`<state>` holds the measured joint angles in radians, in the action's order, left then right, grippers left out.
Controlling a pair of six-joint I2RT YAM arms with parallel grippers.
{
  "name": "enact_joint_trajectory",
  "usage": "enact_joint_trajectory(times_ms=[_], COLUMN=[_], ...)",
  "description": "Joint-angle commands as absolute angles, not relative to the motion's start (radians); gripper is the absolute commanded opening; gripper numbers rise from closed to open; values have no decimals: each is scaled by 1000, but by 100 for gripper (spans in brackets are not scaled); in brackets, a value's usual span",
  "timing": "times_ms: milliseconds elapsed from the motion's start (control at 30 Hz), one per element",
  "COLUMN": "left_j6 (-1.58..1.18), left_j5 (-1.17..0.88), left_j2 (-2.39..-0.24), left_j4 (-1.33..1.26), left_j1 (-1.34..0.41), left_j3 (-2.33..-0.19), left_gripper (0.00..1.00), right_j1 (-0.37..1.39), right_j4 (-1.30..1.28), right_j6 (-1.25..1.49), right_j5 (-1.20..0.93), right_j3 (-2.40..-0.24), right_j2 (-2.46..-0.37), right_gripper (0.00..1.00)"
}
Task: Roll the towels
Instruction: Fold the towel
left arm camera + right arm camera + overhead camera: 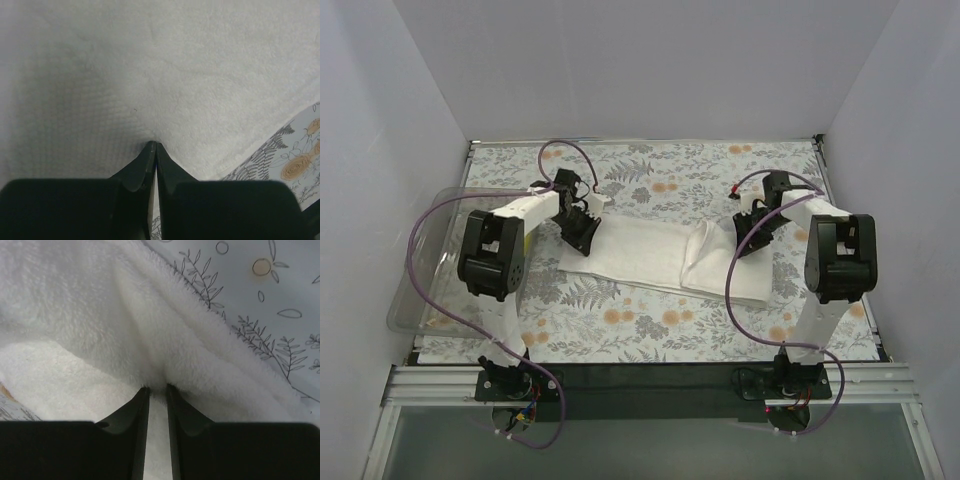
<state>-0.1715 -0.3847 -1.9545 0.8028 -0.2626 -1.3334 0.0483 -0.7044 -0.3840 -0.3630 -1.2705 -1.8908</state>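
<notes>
The large white towel [640, 255] lies spread across the middle of the fern-patterned covering, and its right end is folded back over itself into a thick layer [715, 262]. My left gripper [582, 232] is at the towel's left end. In the left wrist view its tips [154, 145] are closed together and pinch a pucker of towel [200, 75]. My right gripper [748, 238] is at the folded right end. In the right wrist view it [157, 387] is part open at a thick fold of fluffy towel [75, 300]. The small printed cloth is out of view.
A clear plastic bin [420, 270] stands at the left edge of the table, beside the left arm. Purple cables loop from both arms. White walls enclose the table on three sides. The fern-patterned covering [650, 325] shows in front of the towel.
</notes>
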Motion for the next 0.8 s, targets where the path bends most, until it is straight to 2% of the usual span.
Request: enact_joint_trajectory(times_ms=[0, 100, 167, 200, 233, 300, 367, 433, 533, 667, 767], left_j6=[-184, -175, -172, -172, -161, -160, -170, -181, -192, -213, -245], left_j5=[-337, -324, -324, -342, -365, -440, -489, -529, -555, -560, -560], left_j2=[-2058, -2159, -2297, -2353, -2438, -2497, -2499, -2442, -2284, -2137, -2079], left_j4=[727, 686, 675, 686, 719, 744, 739, 707, 640, 638, 637], left_j1=[-258, -256, -256, -255, -255, -253, -252, -253, -256, -278, -307], left_j3=[-1416, -1561, -1760, -1854, -1937, -2157, -2229, -2192, -2020, -1794, -1643], left_gripper=[3, 3, 9, 15, 31, 40, 53, 60, 61, 53, 47], right_j1=[57, 89, 141, 167, 196, 270, 293, 290, 253, 196, 196], right_j4=[-753, -782, -802, -810, -821, -860, -885, -905, -907, -845, -804], right_j6=[-434, -454, -480, -491, -498, -509, -499, -482, -457, -404, -384], right_j5=[-359, -428, -513, -549, -576, -684, -791, -831, -838, -790, -762], right_j3=[-1174, -1064, -1013, -987, -983, -1000, -1057, -1151, -1254, -1321, -1367], right_j2=[-1833, -1778, -1732, -1720, -1704, -1698, -1690, -1686, -1668, -1726, -1802], right_gripper=[23, 26, 30, 36, 39, 48, 50, 50, 49, 47, 42])
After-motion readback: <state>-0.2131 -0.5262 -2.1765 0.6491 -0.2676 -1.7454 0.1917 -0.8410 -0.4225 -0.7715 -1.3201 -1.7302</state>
